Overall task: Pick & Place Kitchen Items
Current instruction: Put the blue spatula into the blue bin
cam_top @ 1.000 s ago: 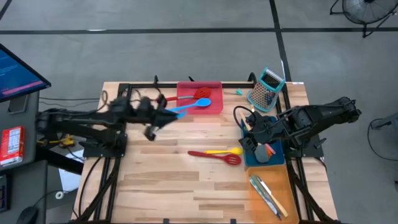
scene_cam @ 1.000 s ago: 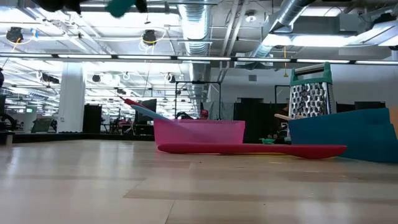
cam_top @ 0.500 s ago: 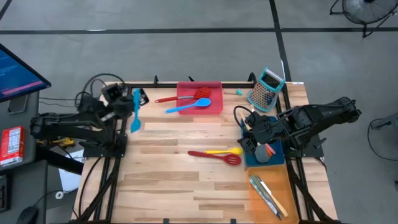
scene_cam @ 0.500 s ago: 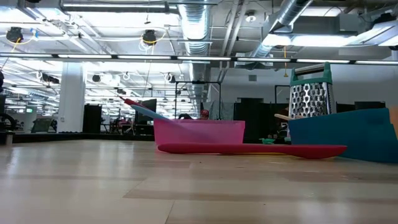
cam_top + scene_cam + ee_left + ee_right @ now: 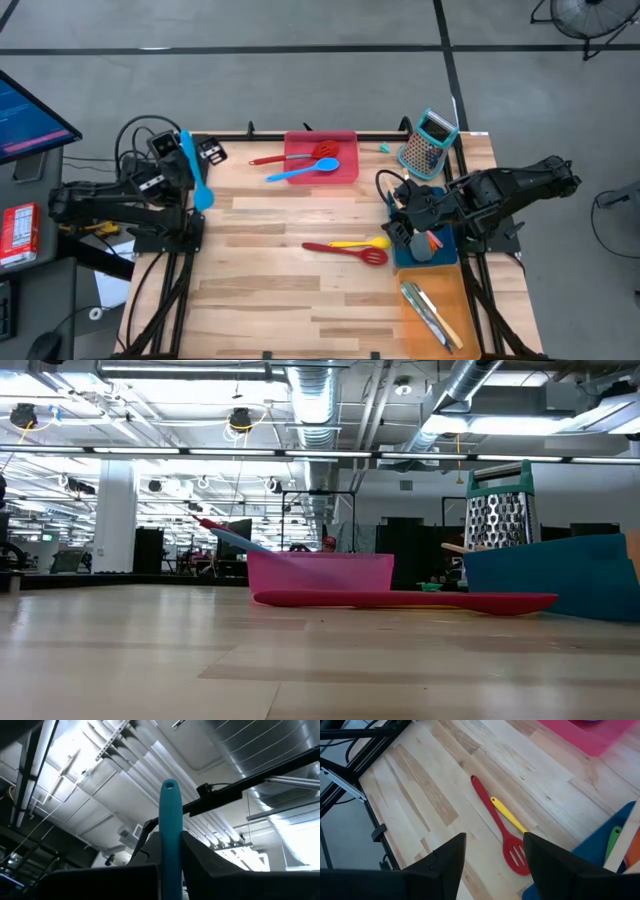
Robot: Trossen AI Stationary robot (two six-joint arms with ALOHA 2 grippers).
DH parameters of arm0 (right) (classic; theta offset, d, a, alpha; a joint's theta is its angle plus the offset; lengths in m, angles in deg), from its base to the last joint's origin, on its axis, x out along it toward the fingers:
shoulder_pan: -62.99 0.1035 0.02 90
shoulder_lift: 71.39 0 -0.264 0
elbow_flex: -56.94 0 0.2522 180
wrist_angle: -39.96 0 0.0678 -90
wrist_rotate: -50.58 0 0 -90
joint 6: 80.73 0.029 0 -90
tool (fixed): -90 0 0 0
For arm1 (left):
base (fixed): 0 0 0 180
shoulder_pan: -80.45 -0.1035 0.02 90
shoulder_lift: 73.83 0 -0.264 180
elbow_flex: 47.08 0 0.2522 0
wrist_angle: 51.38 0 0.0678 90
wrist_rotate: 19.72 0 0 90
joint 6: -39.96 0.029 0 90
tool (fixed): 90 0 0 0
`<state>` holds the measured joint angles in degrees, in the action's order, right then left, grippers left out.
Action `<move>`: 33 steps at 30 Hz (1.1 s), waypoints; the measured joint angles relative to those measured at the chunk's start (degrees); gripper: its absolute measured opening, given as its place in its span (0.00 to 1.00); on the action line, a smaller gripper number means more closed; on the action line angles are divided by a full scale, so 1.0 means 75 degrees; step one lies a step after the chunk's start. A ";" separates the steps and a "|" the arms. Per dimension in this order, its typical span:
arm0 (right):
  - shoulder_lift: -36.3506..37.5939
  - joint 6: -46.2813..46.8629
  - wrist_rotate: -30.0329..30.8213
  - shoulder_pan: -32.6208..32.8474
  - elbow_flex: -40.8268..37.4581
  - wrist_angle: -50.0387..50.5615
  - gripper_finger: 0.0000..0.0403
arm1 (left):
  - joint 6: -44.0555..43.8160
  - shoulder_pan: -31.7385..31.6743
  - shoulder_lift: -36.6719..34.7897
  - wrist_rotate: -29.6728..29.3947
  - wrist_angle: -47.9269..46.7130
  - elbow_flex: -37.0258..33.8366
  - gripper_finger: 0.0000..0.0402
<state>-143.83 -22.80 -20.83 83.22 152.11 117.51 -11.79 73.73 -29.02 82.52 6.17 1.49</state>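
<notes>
My left gripper (image 5: pixel 182 172) is raised over the table's far left corner, tipped upward and shut on a teal utensil (image 5: pixel 194 172). The utensil's holed handle end (image 5: pixel 169 785) sticks out past the fingers toward the ceiling. My right gripper (image 5: pixel 492 865) hangs open above the left edge of the blue tray (image 5: pixel 425 252), with nothing between its fingers. A red slotted turner (image 5: pixel 495 820) and a yellow spoon (image 5: pixel 509 816) lie flat on the table below it. A blue spoon (image 5: pixel 300 172) and a red utensil (image 5: pixel 298 156) lean on the red tray's (image 5: pixel 345 170) rim. My left gripper pinches the teal utensil's handle (image 5: pixel 170 847) between its two fingers (image 5: pixel 145 852). The fingers slant upward and lie along the handle. The utensil is lifted clear of the table, and its holed end rises beyond the fingertips.
A box grater (image 5: pixel 428 143) stands at the far right corner. The blue tray holds orange, green and grey utensils. An orange tray (image 5: pixel 448 300) with silver cutlery lies near the right front edge. Bare wood spreads across the table's middle and near left.
My left gripper has gone from beside the red tray toward the table's left edge and upward, staying shut on the teal utensil. It has tipped up and rolled, so the utensil has swung from lying about level to pointing up.
</notes>
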 joint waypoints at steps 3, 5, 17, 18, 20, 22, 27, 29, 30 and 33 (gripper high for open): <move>0.0000 0.0000 0.0000 0.0000 0.0000 0.0000 0.49 | 0.0000 0.0000 0.0027 -0.0181 -0.0009 0.0003 0.05; 0.0000 0.0000 0.0000 0.0000 0.0000 0.0002 0.49 | 0.0034 0.0000 0.0024 -0.0441 0.0005 0.0003 0.05; 0.0000 -0.0003 0.0815 -0.0124 0.0000 -0.0557 0.49 | 0.0541 0.0000 0.0336 -0.2590 -0.0056 0.0009 0.07; 0.0000 -0.0056 0.0871 -0.0177 0.0000 -0.0713 0.49 | 0.0677 0.0000 0.0417 -0.2643 -0.0071 0.0009 0.07; 0.0000 -0.0213 0.0933 -0.0308 0.0000 -0.1094 0.49 | 0.0817 0.0000 0.0628 -0.2815 -0.0057 0.0009 0.08; 0.0000 -0.0428 0.0930 -0.0462 0.0000 -0.1506 0.49 | 0.0830 0.0000 0.0843 -0.3018 -0.0092 0.0009 0.08; 0.0000 -0.0899 0.0920 -0.0913 0.0000 -0.2765 0.49 | 0.0717 0.0000 0.1370 -0.3691 -0.0080 0.0009 0.07; 0.0000 -0.1041 0.0918 -0.1129 0.0000 -0.3220 0.49 | 0.0794 -0.0002 0.1577 -0.3849 -0.0075 0.0009 0.07; 0.0000 -0.1169 0.0916 -0.1252 0.0000 -0.3443 0.49 | 0.0842 -0.0003 0.1677 -0.3859 -0.0083 0.0009 0.07; 0.0000 -0.1668 0.0905 -0.1676 0.0000 -0.4075 0.49 | 0.0860 -0.0003 0.1997 -0.3754 -0.0088 0.0009 0.08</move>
<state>-143.83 -35.31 -14.04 70.65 152.11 86.95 -5.34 73.71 -14.04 54.36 5.51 1.55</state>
